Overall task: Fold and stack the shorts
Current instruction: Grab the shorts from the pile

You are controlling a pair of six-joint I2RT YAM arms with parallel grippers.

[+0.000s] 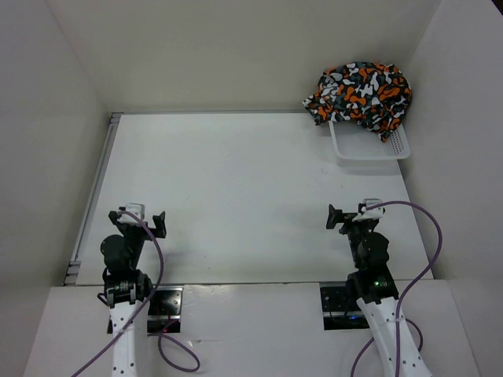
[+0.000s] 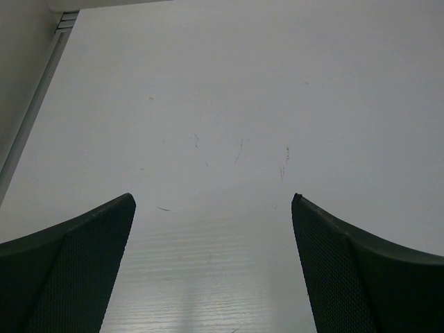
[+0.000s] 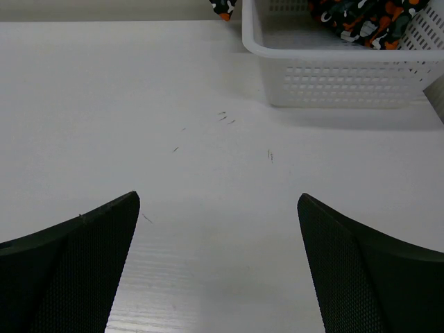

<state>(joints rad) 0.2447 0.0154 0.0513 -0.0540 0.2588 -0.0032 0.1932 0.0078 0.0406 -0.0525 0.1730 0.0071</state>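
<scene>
The shorts (image 1: 361,94), printed in orange, black, grey and white blotches, lie heaped in and over a white mesh basket (image 1: 369,149) at the table's far right corner. A part of them shows in the right wrist view (image 3: 368,17) inside the basket (image 3: 347,76). My left gripper (image 1: 140,220) is open and empty near the front left of the table; its view (image 2: 214,208) shows only bare table between the fingers. My right gripper (image 1: 350,216) is open and empty near the front right, well short of the basket (image 3: 218,205).
White walls close in the table on the left, back and right. A metal rail (image 1: 94,188) runs along the table's left edge. The white table (image 1: 251,188) lies between the grippers and the basket.
</scene>
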